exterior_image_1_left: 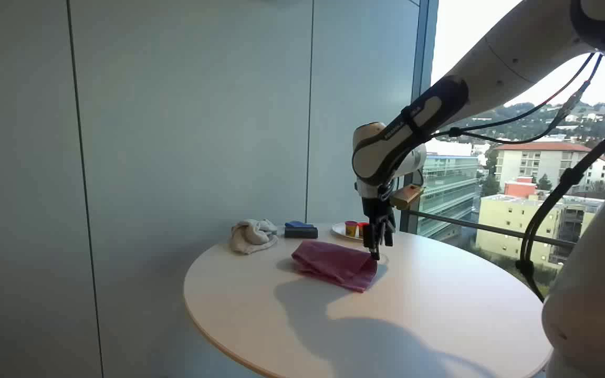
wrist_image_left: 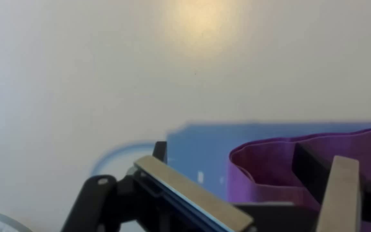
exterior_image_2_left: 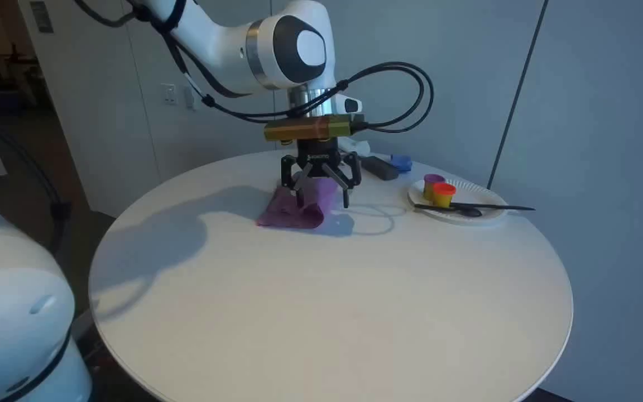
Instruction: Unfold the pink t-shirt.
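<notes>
Wrist view: one finger (wrist_image_left: 343, 193) is over or inside the open fold of the pink t-shirt (wrist_image_left: 275, 192), can't tell which, so I'd guess it's setting up a grab; next probably needs a pinch on just the top layer. In an exterior view the gripper (exterior_image_2_left: 322, 199) is spread wide, holding nothing, folded shirt by its tips on the round white table (exterior_image_2_left: 344, 307). In an exterior view: plain wall (exterior_image_1_left: 192, 131) behind, big window (exterior_image_1_left: 465, 26) beside.

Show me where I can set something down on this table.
In an exterior view, the table lies bare from the pink t-shirt and white plate down to the picture's lower edge. Crowded: around the gripper, and toward the wall, with pale cloth, dark block and plate.
</notes>
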